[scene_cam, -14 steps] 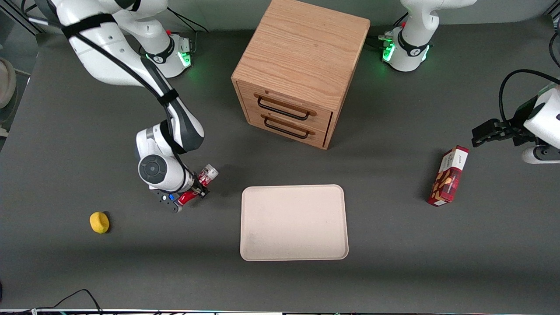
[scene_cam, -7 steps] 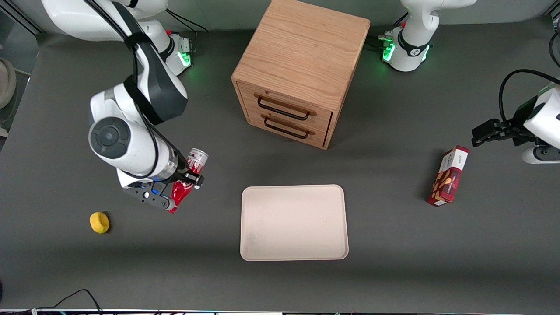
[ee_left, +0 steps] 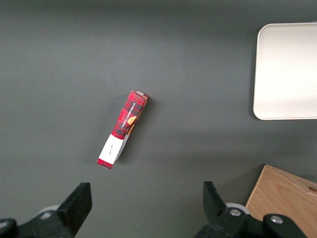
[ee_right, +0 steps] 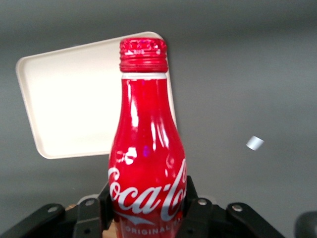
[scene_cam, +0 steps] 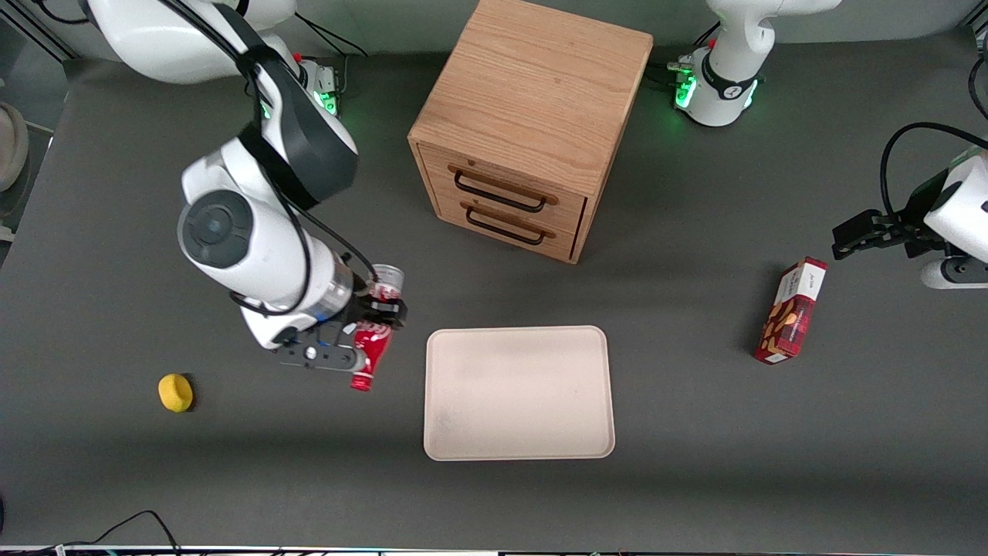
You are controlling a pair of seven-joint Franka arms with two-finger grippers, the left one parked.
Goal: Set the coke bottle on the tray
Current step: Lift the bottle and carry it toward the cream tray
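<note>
My right gripper point(scene_cam: 373, 318) is shut on the coke bottle point(scene_cam: 369, 349), a slim red bottle with white script logo, held in the air above the table. In the front view its red neck points toward the camera and its silver-grey end point(scene_cam: 388, 276) away. The bottle hangs beside the tray point(scene_cam: 519, 392), a flat pale beige rectangle, on the working arm's side of it. In the right wrist view the bottle point(ee_right: 147, 163) sits between the black fingers point(ee_right: 195, 206), with the tray point(ee_right: 69, 109) lying on the table off to its left.
A wooden drawer cabinet point(scene_cam: 529, 123) stands farther from the camera than the tray. A yellow object point(scene_cam: 176, 391) lies toward the working arm's end of the table. A red snack box point(scene_cam: 791, 310) lies toward the parked arm's end; it also shows in the left wrist view point(ee_left: 123, 129).
My gripper has lifted the bottle off the table and carried it sideways toward the tray. The bottle has turned, its neck now pointing more toward the camera.
</note>
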